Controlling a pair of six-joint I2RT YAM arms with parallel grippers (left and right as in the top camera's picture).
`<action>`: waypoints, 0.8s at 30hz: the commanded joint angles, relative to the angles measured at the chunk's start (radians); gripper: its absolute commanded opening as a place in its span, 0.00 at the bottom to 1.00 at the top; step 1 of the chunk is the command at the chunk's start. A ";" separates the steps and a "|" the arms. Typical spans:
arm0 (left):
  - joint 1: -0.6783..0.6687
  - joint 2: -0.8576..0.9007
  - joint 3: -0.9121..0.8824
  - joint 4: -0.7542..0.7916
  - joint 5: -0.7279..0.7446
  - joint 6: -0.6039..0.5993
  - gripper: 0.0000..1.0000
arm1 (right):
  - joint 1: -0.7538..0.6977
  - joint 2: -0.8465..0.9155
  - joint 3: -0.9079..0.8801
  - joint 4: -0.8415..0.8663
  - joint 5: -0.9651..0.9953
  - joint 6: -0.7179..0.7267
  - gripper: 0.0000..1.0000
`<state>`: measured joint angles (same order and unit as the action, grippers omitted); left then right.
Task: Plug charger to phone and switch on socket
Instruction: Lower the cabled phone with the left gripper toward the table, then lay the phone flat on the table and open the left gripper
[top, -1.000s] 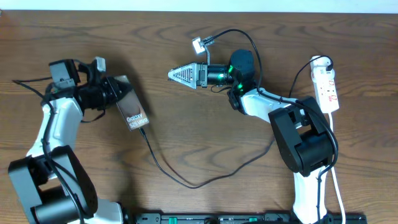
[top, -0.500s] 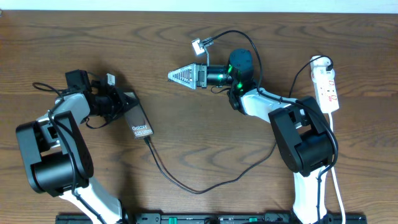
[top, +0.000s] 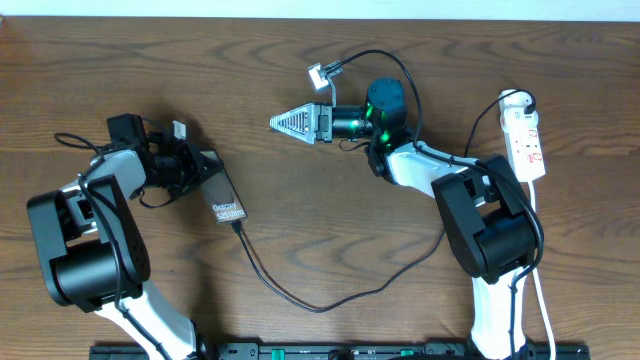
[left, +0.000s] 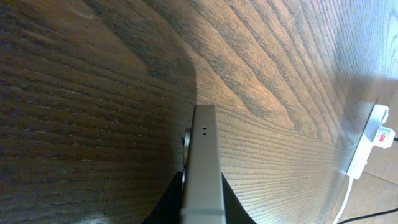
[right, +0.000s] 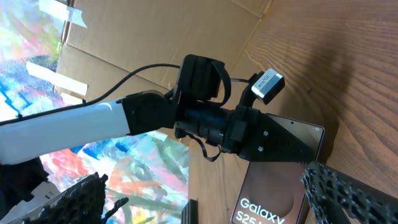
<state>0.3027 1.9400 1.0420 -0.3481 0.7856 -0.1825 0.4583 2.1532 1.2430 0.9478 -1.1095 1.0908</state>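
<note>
My left gripper (top: 203, 174) is shut on the upper part of the phone (top: 225, 198), a dark slab with white "Galaxy" lettering, held low over the table. In the left wrist view the phone (left: 204, 143) shows edge-on between the jaws (left: 202, 202). The charger's thin black cable (top: 300, 298) meets the phone's lower end and loops across the table toward the right. My right gripper (top: 287, 121) is open and empty at mid-table, pointing left; it is well away from the phone (right: 280, 193). The socket (top: 526, 137), a white strip with red markings, lies at the far right.
A small white camera with a black lead is mounted on the right arm. The strip's white cord (top: 540, 270) runs down the right edge past the right arm's base (top: 490, 230). The strip also shows in the left wrist view (left: 376, 127).
My left arm has swung round and carried the phone a little down and right, with the cable trailing it. In the last half second it hardly moved. The right arm stayed still.
</note>
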 joint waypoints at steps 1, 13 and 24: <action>-0.001 0.005 -0.016 -0.002 -0.003 0.014 0.07 | 0.002 0.000 0.013 -0.003 -0.001 -0.016 0.99; -0.001 0.005 -0.072 0.043 -0.016 0.014 0.07 | 0.002 0.000 0.013 -0.010 -0.004 -0.016 0.99; -0.001 0.005 -0.072 0.043 -0.021 0.014 0.17 | 0.002 0.000 0.013 -0.011 -0.008 -0.016 0.99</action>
<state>0.3031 1.9396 0.9920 -0.3023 0.8127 -0.1833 0.4587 2.1532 1.2430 0.9382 -1.1099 1.0908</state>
